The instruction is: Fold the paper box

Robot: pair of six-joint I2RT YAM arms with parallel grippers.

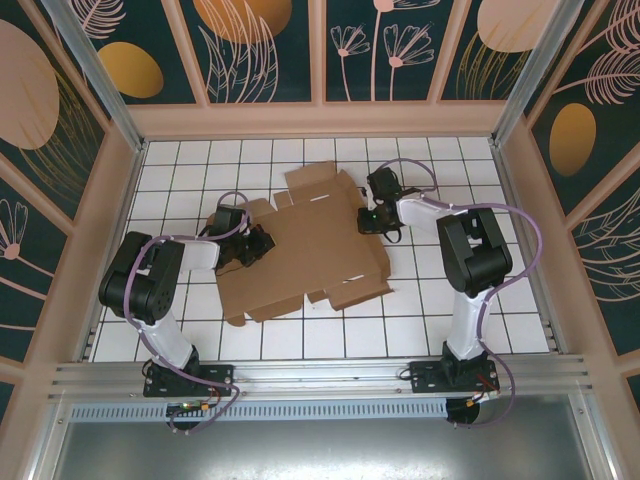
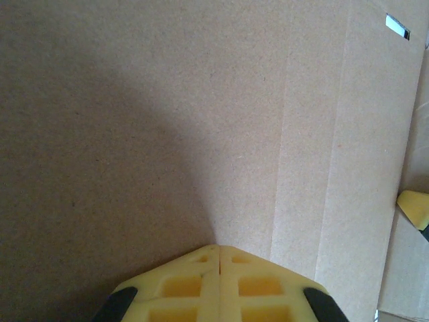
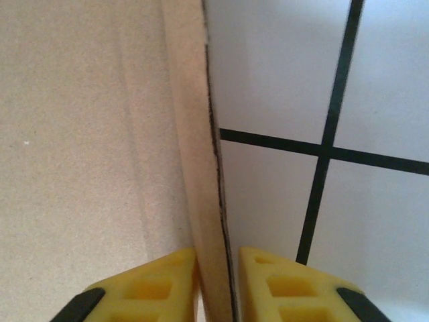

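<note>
Right gripper [image 3: 218,261] closing on paper box [image 1: 300,255] upturned flap edge, contact cut off below; left gripper [image 2: 219,249] fingers together, on brown creased panel.

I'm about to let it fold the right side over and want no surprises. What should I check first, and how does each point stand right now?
1. Jaws of the left tool shut: ok.
2. It sits over the main panel of the paper box: ok; whether it presses down, cannot tell.
3. The right tool straddles the box's right edge: ok.
4. That edge lifted off the table: ok.
5. The far flaps folded up: not ok, they lie flat.
</note>
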